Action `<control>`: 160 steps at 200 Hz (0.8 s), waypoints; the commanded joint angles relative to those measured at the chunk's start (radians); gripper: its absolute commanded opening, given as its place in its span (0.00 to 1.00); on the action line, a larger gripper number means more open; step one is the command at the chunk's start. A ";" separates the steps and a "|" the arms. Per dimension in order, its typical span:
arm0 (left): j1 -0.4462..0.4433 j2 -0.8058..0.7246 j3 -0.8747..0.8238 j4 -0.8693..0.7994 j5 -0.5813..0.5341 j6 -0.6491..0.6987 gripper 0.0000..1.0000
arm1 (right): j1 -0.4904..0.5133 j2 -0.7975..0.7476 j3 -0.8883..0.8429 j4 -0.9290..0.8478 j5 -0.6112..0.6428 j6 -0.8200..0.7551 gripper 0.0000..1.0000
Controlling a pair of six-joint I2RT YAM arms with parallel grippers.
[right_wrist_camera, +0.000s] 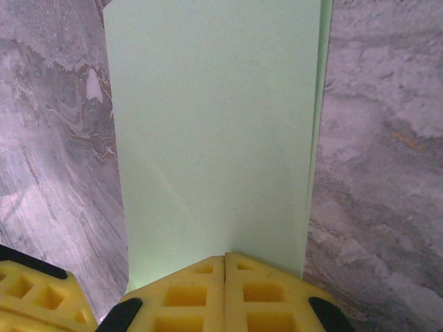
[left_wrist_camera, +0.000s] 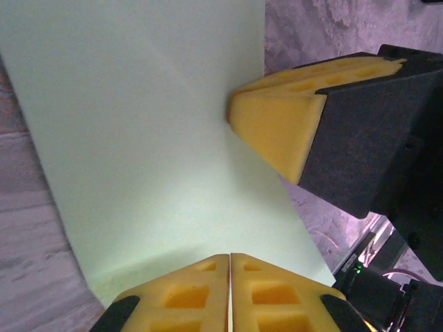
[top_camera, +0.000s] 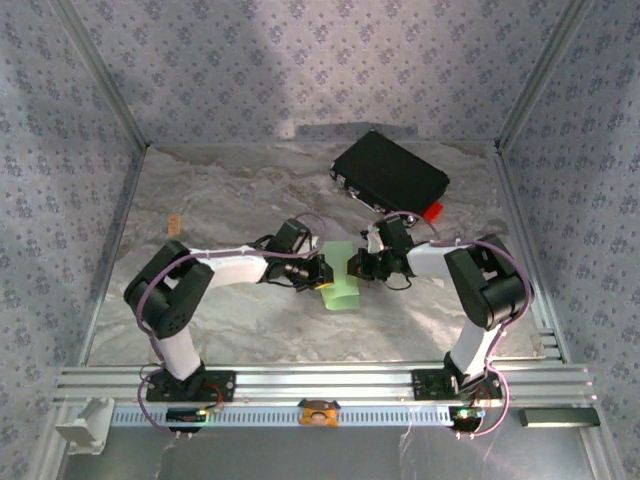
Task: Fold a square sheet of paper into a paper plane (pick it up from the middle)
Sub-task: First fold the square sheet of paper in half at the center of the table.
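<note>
1. We are holding the sheet of paper [top_camera: 341,288] between the two arms near the middle of the table [top_camera: 220,200], well apart from the black case [top_camera: 392,172] at the far side. We cannot tell whether it is resting on the table or hanging just above it.
2. We are pinching one edge with the left gripper [left_wrist_camera: 230,257], its fingers still closing on the paper. The right gripper [right_wrist_camera: 225,257] is holding the sheet down with closed fingertips on top.
3. We are seeing a sheet narrower than a square. A second layer is peeking out along one long edge in the right wrist view, so we are judging it folded in half, with the fold being lined up.
4. We are aiming for level grips and a gentle pull apart, since the paper is bowing up at its near end rather than lying flat.
5. We are wanting those two layers flush before pressing, or the crease is going to run crooked.
6. We are moving only the left arm, since thin paper tears easily.
</note>
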 commanded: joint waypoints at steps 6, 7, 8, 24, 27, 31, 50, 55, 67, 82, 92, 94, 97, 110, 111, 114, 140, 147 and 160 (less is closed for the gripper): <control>-0.003 0.047 -0.037 0.041 0.024 -0.022 0.05 | 0.003 0.016 -0.044 -0.115 0.095 0.009 0.00; -0.003 0.049 -0.039 0.042 0.024 -0.022 0.05 | 0.002 0.016 -0.043 -0.115 0.095 0.009 0.00; -0.004 0.051 -0.039 0.042 0.026 -0.022 0.05 | 0.002 0.015 -0.044 -0.116 0.096 0.009 0.00; -0.003 0.074 -0.058 0.076 0.035 -0.034 0.02 | 0.003 0.018 -0.046 -0.114 0.095 0.007 0.00; -0.004 0.078 -0.061 0.078 0.034 -0.034 0.02 | 0.002 0.017 -0.047 -0.114 0.096 0.007 0.00; -0.004 0.083 -0.065 0.075 0.034 -0.033 0.01 | 0.002 0.018 -0.047 -0.114 0.095 0.009 0.00; -0.001 0.096 -0.069 0.033 0.012 -0.005 0.00 | 0.004 0.018 -0.048 -0.112 0.096 0.009 0.00; 0.001 0.098 -0.065 0.020 0.011 0.004 0.00 | 0.003 0.017 -0.048 -0.114 0.096 0.009 0.00; 0.005 0.095 -0.069 -0.008 -0.004 0.017 0.00 | 0.001 0.017 -0.045 -0.124 0.100 0.004 0.00; 0.004 0.070 -0.071 -0.034 -0.020 0.034 0.00 | 0.002 0.016 -0.046 -0.121 0.098 0.005 0.00; 0.004 0.049 -0.067 -0.055 -0.033 0.044 0.00 | 0.001 0.016 -0.046 -0.121 0.096 0.005 0.00; 0.004 0.045 -0.065 -0.058 -0.033 0.046 0.00 | 0.001 0.017 -0.046 -0.120 0.098 0.004 0.00; 0.005 0.040 -0.062 -0.062 -0.033 0.048 0.00 | 0.001 0.017 -0.045 -0.120 0.098 0.006 0.00; 0.002 0.017 -0.050 -0.069 -0.024 0.050 0.00 | 0.001 0.018 -0.046 -0.119 0.096 0.006 0.00; 0.001 0.015 -0.049 -0.069 -0.024 0.050 0.00 | 0.002 0.018 -0.045 -0.119 0.096 0.006 0.00; 0.001 0.011 -0.045 -0.069 -0.020 0.049 0.00 | 0.002 0.017 -0.046 -0.119 0.095 0.006 0.00; -0.009 -0.015 -0.019 -0.061 0.004 0.038 0.00 | 0.001 0.018 -0.047 -0.116 0.096 0.006 0.00; -0.010 -0.014 -0.017 -0.045 0.018 0.026 0.00 | 0.002 0.019 -0.048 -0.114 0.095 0.006 0.00; -0.010 -0.011 -0.021 0.004 0.056 -0.001 0.01 | 0.003 0.017 -0.050 -0.113 0.094 0.006 0.00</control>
